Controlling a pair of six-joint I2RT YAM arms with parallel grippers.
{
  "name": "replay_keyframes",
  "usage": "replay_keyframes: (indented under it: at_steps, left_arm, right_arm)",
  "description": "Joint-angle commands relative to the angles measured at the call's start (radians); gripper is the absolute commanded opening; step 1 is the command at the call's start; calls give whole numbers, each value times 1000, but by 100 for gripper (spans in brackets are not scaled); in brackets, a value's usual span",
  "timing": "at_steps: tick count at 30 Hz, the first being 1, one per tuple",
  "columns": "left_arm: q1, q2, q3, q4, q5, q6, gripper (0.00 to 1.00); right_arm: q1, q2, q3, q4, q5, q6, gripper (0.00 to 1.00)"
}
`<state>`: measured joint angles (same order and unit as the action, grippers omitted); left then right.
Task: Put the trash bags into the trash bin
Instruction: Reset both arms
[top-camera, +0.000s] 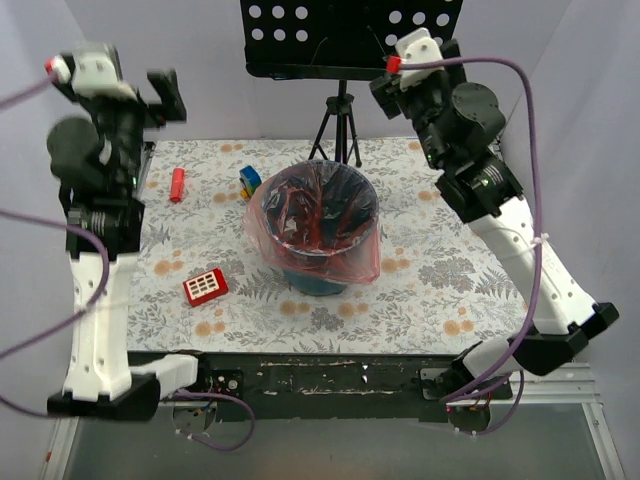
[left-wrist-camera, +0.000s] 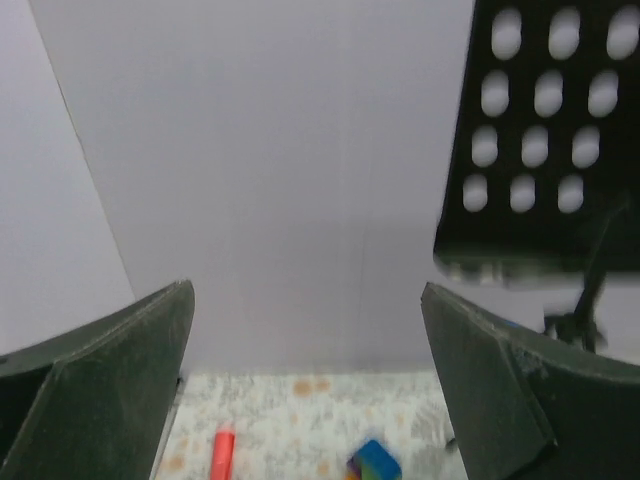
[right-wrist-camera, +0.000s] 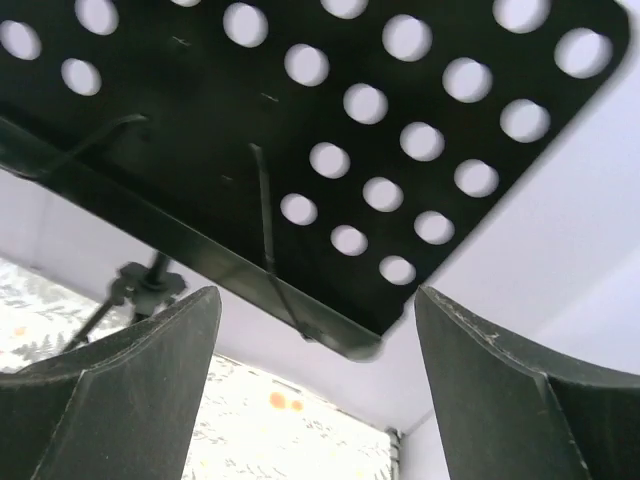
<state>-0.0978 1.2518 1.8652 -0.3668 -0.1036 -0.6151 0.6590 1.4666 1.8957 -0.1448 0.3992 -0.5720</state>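
**One bag, lining the bin, both arms up and off it**

One trash bag (top-camera: 268, 222): thin translucent red-pink film, crinkly and glossy. It sits inside the trash bin (top-camera: 318, 282), with its mouth folded out over the rim. The film bulges loose on the left. At the front right it hangs furthest down the outside wall. Only the lower teal wall of the bin shows below it. The inside looks dark, with red creases of film across it.

Room: the bin stands about mid desk (top-camera: 440, 285), and patterned cloth shows on every side of it.
- Stacked coloured blocks (top-camera: 249, 181) are nearest, just beside the film at back left.
- The tripod (top-camera: 340, 125) of the music stand (top-camera: 350, 35) is behind the bin and apart from it.
- The red block with white squares (top-camera: 205, 286) lies front left, well apart.
- The red cylinder (top-camera: 177, 184) lies near the left edge.

The left arm (top-camera: 100, 260) and right arm (top-camera: 520, 250) are both raised, well apart from the bin.

Axis: the bag's mouth faces straight up at the top camera. Its long axis is vertical, matching the upright bin.

Left jaws: spread wide with nothing between, aimed at the back wall. The cylinder and a blue block show low in that wrist view.

Right jaws: spread wide with nothing between, aimed at the perforated stand plate.
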Motion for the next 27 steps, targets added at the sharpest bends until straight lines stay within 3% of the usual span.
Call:
replay_keyframes:
  at_steps: [1, 3, 5, 8, 10, 14, 17, 19, 21, 23, 27]
  left_arm:
    - [1, -322, -523, 261, 186, 120, 98]
    - [-2, -391, -770, 259, 248, 94, 98]
    - [-2, -440, -929, 255, 271, -36, 98]
    - [-2, -459, -985, 270, 330, -171, 98]
    - [-2, -386, -860, 182, 341, -175, 98]
    - [-2, -205, -515, 27, 11, -187, 98]
    - [-2, 27, -53, -257, -183, -155, 98]
    - [-2, 138, 174, -358, -223, -132, 98]
    - [-2, 152, 209, -319, -235, -138, 98]
    - [-2, 109, 151, -220, -243, -190, 98]
    - [-2, 83, 162, -170, -171, -262, 98]
  right_arm:
    - [-12, -155, -209, 185, 144, -5, 87]
    - [-13, -222, -384, 159, 132, 29, 88]
    - [-13, -294, -534, 99, 75, 63, 88]
    - [-13, -341, -590, -40, -38, 136, 88]
    - [-13, -336, -566, -99, -80, 143, 88]
    - [-24, -318, -581, 31, 7, 78, 90]
    - [-47, -238, -467, 33, 26, 86, 91]
    - [-62, -194, -402, 17, 32, 106, 91]
    - [-71, -177, -389, 30, 32, 119, 91]
    - [-76, -173, -403, 51, 32, 129, 91]
    - [-85, -141, -357, 13, 29, 171, 91]
